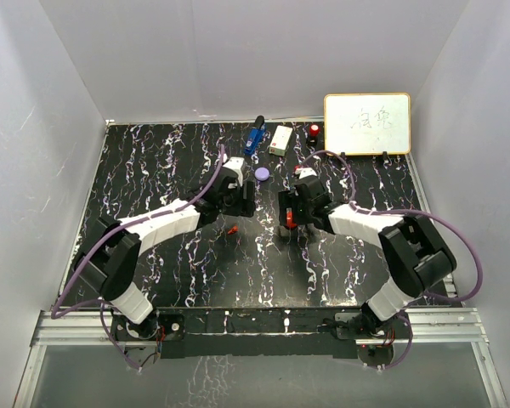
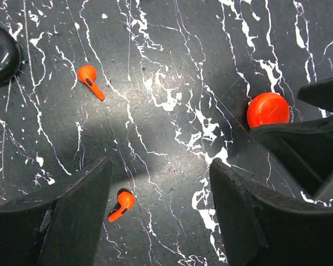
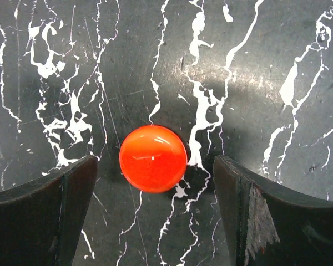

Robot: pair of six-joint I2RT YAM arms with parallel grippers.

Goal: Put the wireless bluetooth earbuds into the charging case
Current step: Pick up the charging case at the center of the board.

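Left gripper (image 2: pixel 160 183), jaws apart, hovered over one red earbud (image 2: pixel 122 205) on the table (image 2: pixel 172 55), a second red earbud (image 2: pixel 90 81) lay loose nearby, and right gripper (image 3: pixel 155 166), jaws apart, bracketed the apparently closed red case (image 3: pixel 153 158) without touching: nothing inserted yet.

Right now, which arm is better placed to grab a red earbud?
Left. The left gripper hangs open with a red earbud between its jaws, another earbud close by. The right gripper is open around the red case.

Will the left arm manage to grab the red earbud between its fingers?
Probably yes: the left gripper is open and the red earbud lies uncovered between its jaws, with nothing blocking it.
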